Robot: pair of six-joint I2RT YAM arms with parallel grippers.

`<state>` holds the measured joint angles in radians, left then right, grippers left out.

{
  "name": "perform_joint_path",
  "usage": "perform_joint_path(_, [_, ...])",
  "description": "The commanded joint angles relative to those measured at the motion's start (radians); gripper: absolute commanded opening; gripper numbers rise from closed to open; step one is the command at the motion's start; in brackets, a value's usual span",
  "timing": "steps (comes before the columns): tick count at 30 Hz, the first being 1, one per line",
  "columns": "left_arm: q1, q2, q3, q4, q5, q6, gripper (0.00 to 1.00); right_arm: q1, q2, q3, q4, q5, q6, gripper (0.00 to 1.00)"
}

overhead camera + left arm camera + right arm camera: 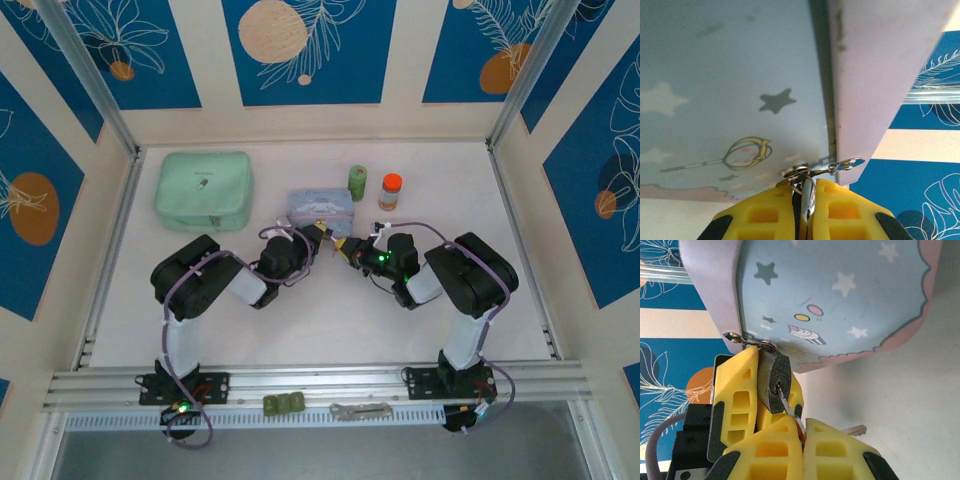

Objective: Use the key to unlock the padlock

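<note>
Pretty clearly a robotics lab test cell, not a home: two robot arms, left (195, 290) and right (465, 285), bolted to an aluminium rail (320, 381) along the bottom, on a white table (330, 325) boxed in by printed blue backdrop panels (308, 55) and metal corner posts (85, 70).

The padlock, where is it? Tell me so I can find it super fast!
Look for the pale blue tin with stars and a cupcake, on the white table. At its corner, on the little silver clasp, hangs the padlock. It is the small dark grey lump with a thin silver key poking into its keyhole.
</note>
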<state>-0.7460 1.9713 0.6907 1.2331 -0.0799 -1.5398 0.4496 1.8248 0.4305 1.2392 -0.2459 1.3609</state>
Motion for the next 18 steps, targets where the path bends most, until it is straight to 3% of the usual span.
perform_joint_path(1, [-0.101, -0.052, 0.067, 0.175, 0.269, -0.013, 0.00, 0.047, 0.045, 0.067, 0.054, -0.135, -0.041, 0.00])
perform_joint_path(4, [-0.102, -0.060, 0.057, 0.175, 0.292, -0.009, 0.00, -0.013, 0.075, 0.097, 0.067, -0.229, -0.067, 0.00])
perform_joint_path(8, [-0.101, -0.063, 0.035, 0.175, 0.316, -0.013, 0.00, -0.059, 0.050, 0.133, -0.041, -0.340, -0.144, 0.00])
perform_joint_path(18, [-0.104, -0.049, 0.081, 0.175, 0.359, -0.003, 0.00, -0.034, 0.003, 0.201, -0.193, -0.418, -0.237, 0.00])
